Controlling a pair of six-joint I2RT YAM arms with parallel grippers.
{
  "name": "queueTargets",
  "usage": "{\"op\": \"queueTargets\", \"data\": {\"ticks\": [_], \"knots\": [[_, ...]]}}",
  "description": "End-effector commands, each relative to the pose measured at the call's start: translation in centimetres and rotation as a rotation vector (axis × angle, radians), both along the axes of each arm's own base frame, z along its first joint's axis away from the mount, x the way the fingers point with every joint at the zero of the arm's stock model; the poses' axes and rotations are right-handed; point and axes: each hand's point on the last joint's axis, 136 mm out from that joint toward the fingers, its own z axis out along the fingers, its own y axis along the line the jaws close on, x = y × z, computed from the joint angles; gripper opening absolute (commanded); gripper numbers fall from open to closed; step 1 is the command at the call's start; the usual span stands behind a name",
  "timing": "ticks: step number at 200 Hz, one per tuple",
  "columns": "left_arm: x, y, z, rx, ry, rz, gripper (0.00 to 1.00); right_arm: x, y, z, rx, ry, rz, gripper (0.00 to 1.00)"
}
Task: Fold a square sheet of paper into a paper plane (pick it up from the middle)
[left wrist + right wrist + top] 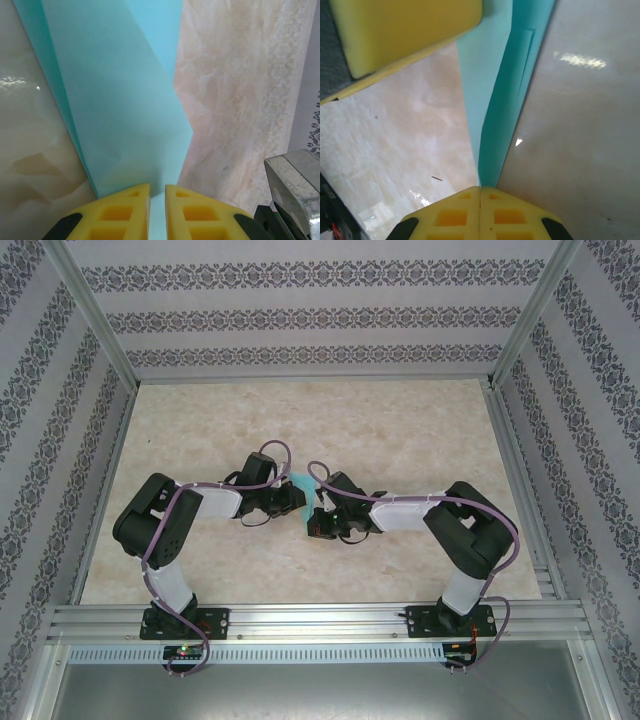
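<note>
Turquoise paper (125, 100), folded | left jaws: slightly open at it | right jaws: clamped on its edge

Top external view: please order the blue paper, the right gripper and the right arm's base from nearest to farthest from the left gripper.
1. The blue paper: right at the left gripper's parted fingers, at the centre.
2. The right gripper: just to the right, closed on the same paper.
3. The right arm's base: far off at the near edge, on the right.
</note>
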Motion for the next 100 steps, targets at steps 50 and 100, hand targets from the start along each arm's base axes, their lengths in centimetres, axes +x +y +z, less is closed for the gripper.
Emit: {"op": "queueTargets", "data": {"ticks": [50,100], "knots": [[-0.1,-1.0,3.0,-0.054,-0.078,-0.053,0.20,0.0,-3.3,0.8,-0.132,-0.095,0.194,0.00],[-0.1,-0.9,2.0,-0.041,-0.063,-0.053,0.19,-0.2,-3.3,0.8,-0.124,-0.084,0.216,0.00]]}}
